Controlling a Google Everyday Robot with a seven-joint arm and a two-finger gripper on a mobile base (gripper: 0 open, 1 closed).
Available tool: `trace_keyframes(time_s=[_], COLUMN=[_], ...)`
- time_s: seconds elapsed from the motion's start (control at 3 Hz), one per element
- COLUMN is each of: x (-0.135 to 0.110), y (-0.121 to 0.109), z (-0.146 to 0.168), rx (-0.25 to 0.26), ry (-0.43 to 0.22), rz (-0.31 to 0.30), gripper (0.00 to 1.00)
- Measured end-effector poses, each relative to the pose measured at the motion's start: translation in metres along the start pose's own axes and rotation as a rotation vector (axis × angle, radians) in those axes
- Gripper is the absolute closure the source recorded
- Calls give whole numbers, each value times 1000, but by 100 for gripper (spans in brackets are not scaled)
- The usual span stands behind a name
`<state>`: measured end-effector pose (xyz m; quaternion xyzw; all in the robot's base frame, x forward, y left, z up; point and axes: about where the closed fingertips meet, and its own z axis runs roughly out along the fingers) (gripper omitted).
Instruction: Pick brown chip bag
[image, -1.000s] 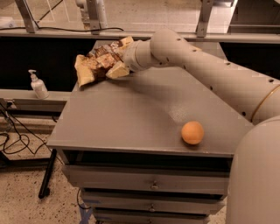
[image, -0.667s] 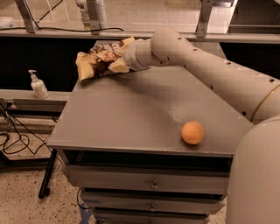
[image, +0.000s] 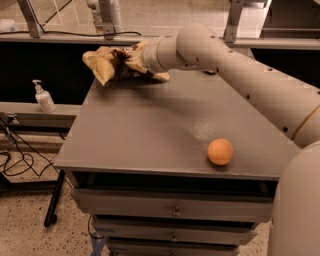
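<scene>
The brown chip bag (image: 102, 64) is crinkly, dark brown with tan ends. It hangs at the far left corner of the grey cabinet top (image: 140, 130), raised a little above the surface. My gripper (image: 131, 61) is at the end of the white arm that reaches in from the right. It is shut on the bag's right part. The bag's folds cover most of the fingers.
An orange ball (image: 220, 151) lies near the front right of the cabinet top. Drawers (image: 172, 210) are below the front edge. A pump bottle (image: 44, 97) stands on a ledge to the left. A dark shelf and metal posts stand behind the table.
The gripper has risen with the bag in it. The bag's left end has come up from the table's back left corner. The ball has not moved.
</scene>
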<state>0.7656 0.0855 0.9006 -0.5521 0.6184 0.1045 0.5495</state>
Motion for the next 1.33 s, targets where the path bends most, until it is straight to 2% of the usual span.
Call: trace_keyframes(time_s=[0.33,0.67,1.0,1.33], x=[-37,-67,-82,-80], y=[-7,-21,-33,-35], z=[-20,-56,-96,-102], rx=[-1,20,52,58], ry=[-80,-144,-200,-202], rz=[-26,-74,-79,-76], gripper=[100,100,100,100])
